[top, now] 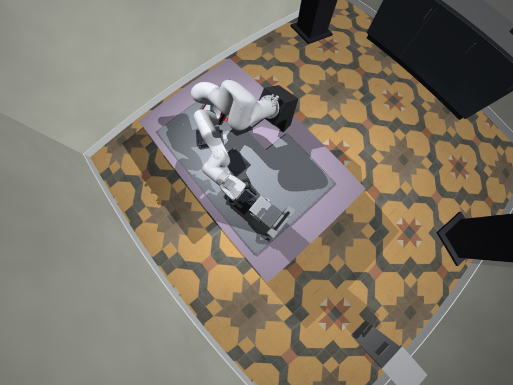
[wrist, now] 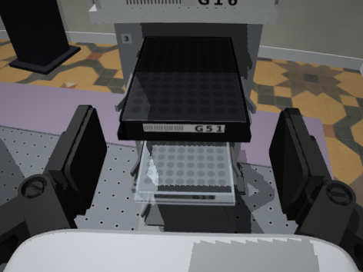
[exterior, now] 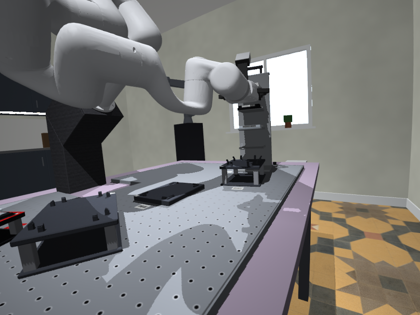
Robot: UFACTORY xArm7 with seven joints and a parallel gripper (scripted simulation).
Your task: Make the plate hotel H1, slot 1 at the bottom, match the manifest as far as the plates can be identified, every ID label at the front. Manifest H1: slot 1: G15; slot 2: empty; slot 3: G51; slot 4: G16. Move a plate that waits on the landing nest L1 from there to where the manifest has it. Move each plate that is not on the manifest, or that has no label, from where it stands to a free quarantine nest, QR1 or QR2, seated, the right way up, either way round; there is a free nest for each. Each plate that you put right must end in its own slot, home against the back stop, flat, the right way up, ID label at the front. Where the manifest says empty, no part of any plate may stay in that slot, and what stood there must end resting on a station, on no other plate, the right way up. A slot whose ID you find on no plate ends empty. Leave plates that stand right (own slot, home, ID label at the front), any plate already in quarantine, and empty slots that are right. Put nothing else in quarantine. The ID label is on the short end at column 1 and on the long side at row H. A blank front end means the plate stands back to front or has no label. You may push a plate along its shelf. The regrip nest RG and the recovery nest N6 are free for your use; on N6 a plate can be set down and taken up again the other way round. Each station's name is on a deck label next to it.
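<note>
My gripper point(top: 245, 198) point(exterior: 242, 95) point(wrist: 187, 128) is open and empty in front of the hotel point(exterior: 263, 145) point(wrist: 251, 42). In the wrist view its fingers stand wide on both sides, with nothing between them. White plate G16 point(wrist: 184, 14) point(top: 265, 210) is on top, cut off by the frame. Black plate G51 point(wrist: 184, 132) point(exterior: 249, 108) lies beside the slot label 3, its label at the front. Clear plate G15 point(wrist: 169, 169) point(exterior: 251, 126) lies one shelf below G51, label at the front. The lowest shelf point(exterior: 251, 147) shows no plate.
A raised black nest point(exterior: 263, 163) stands before the hotel. A low black nest point(exterior: 172, 192) and another raised black nest point(exterior: 71, 217) stand nearer the exterior camera. A red-edged station point(exterior: 17, 215) is at its left edge, mostly cut off; its load is unclear.
</note>
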